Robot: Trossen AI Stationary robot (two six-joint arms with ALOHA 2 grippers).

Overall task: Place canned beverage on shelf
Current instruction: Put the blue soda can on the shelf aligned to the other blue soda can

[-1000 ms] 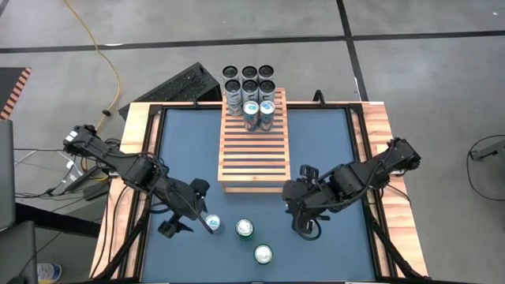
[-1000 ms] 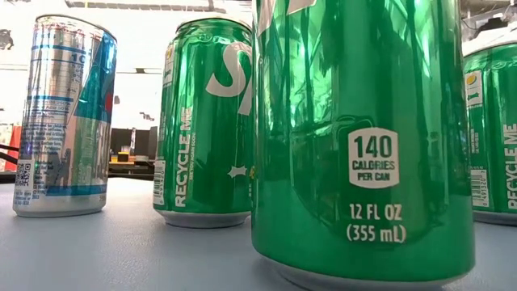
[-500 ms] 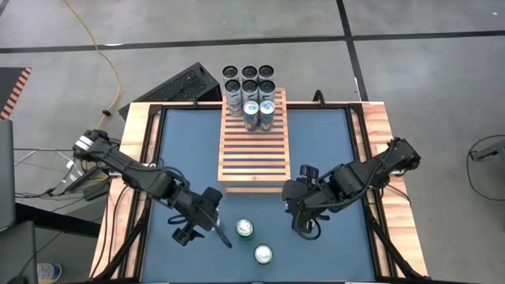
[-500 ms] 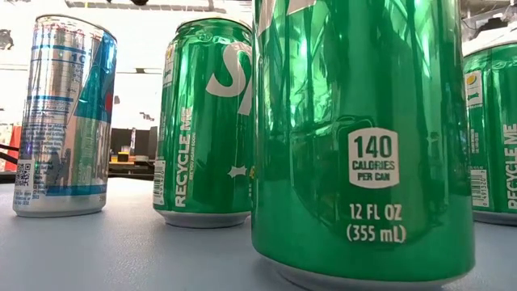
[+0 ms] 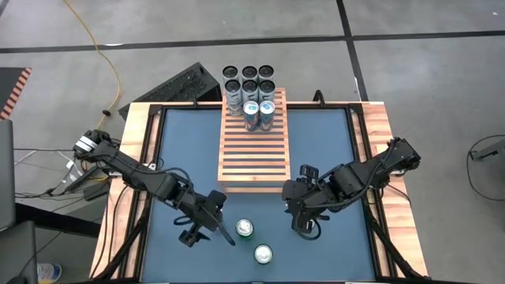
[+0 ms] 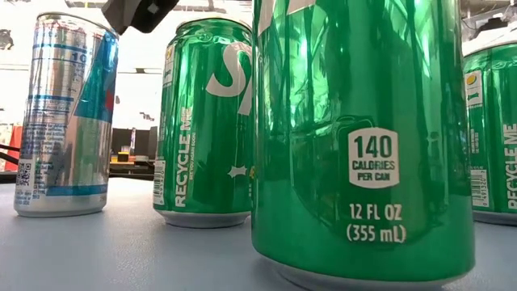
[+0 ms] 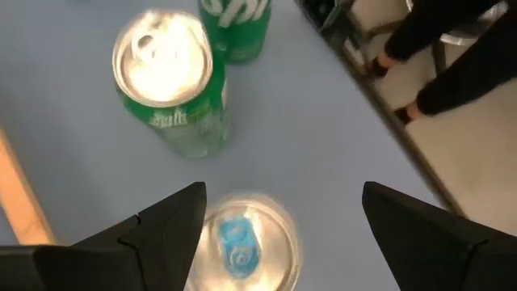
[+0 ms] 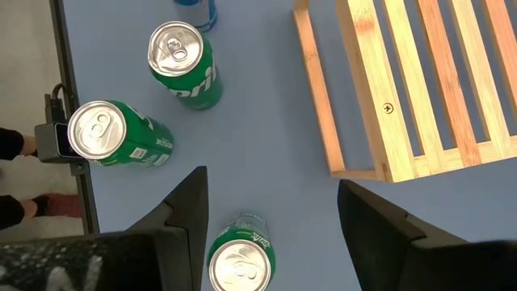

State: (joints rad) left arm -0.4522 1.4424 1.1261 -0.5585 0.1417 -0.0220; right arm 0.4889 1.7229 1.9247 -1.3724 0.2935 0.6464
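A slim silver-and-blue can (image 7: 238, 242) stands upright on the blue table. My left gripper (image 7: 283, 192) is open above it, one finger on either side and clear of it. In the high view that gripper (image 5: 215, 225) hides the can. In the low view, part of the gripper shows above the slim can (image 6: 66, 113). Two green cans (image 5: 245, 229) (image 5: 263, 254) stand to its right. My right gripper (image 8: 273, 182) hangs open above another green can (image 8: 241, 263), off the near right corner of the wooden slatted shelf (image 5: 252, 146).
Several cans (image 5: 251, 110) stand bunched at the shelf's far end. The rest of the shelf's slats are bare. A wooden border (image 5: 134, 181) frames the table. Beyond the table's edge, a person's dark-clad limbs (image 7: 452, 48) show in the left wrist view.
My left gripper has moved toward the table's right edge and down, from beside the slim can to over it. It now covers the can in the high view, and it has entered the low view from above. It has stayed open. No can has moved.
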